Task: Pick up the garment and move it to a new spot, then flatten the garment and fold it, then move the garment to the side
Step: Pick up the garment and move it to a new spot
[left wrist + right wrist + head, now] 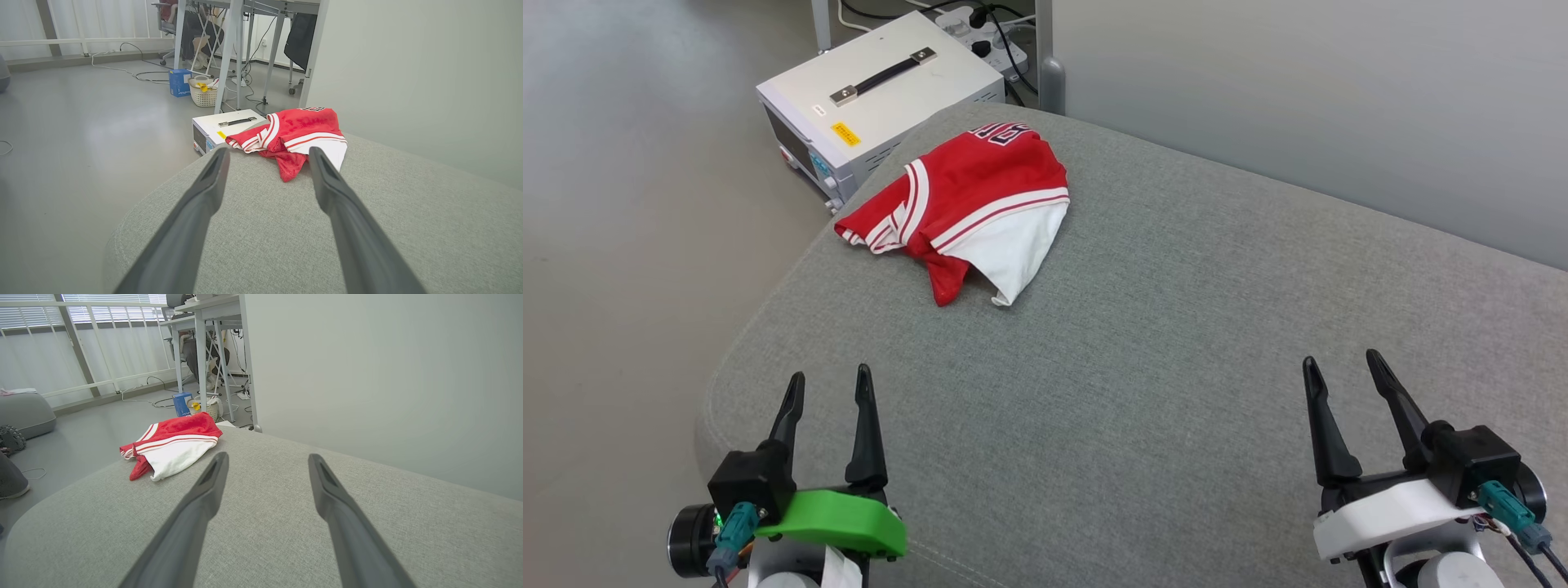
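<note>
Sitting wide open and empty at the near edge, the left claw (829, 376) and right claw (1339, 358) were well short of the garment (964, 208) crumpled far-left on the grey cushion (1143, 367), so the best bet was pinching a thick fold.

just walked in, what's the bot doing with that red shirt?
Nothing is handled yet. The garment, a red and white jersey shirt, lies crumpled near the far left corner of the grey cushioned surface, next to a white equipment box on the floor. The left gripper and right gripper are both open and empty at the near edge, well short of the shirt. Pick-up has not begun.
</note>
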Robot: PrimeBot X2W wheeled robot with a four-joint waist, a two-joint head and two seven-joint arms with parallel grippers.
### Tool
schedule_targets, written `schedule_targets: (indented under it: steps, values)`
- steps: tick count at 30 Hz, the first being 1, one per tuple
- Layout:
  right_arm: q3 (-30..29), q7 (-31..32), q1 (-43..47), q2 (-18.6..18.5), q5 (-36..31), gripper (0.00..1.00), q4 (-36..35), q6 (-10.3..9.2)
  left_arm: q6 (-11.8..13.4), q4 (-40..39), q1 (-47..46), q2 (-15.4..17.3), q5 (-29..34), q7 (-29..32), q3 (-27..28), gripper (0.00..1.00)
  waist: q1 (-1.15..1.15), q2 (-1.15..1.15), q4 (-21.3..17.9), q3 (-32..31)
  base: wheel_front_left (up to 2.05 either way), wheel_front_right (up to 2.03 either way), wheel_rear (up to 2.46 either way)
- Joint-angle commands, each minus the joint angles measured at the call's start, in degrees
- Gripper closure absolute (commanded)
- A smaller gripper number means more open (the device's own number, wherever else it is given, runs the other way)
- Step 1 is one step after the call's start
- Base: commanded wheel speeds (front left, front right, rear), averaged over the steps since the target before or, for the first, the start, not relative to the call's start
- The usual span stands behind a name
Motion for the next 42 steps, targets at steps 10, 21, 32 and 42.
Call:
schedule_targets:
  steps: [10, 21, 32, 42]
  values:
    - [0.40, -0.52, -1.71, -0.10, -1.66, 0.00, -0.57, -0.05, -5.57, 8.57, -7.85, 2.04, 4.41, -0.34, -3.48, 0.00, 0.00, 0.63, -5.24, 6.38, 0.00, 0.00, 0.00]
    - [1.02, -0.52, -6.46, -0.10, -4.87, 0.00, -1.86, -0.05, -7.20, 24.42, -33.85, 11.19, -6.68, 6.76, -6.88, 0.00, 0.00, 0.63, -13.48, 18.24, 0.00, 0.00, 0.00]
    - [2.33, -0.52, -10.20, -0.10, -4.38, 0.00, -2.83, -0.05, -7.23, 24.07, -49.95, 34.35, -33.83, 40.40, -24.74, 0.00, 0.00, 0.63, -20.83, 27.06, 0.00, 0.00, 0.00]
    - [3.95, -0.52, -11.98, -0.10, -2.77, 0.00, -3.08, -0.05, -7.23, 27.37, -51.93, 42.90, -43.16, 51.94, -30.03, 0.00, 0.00, 0.63, -24.59, 29.83, 0.00, 0.00, 0.00]
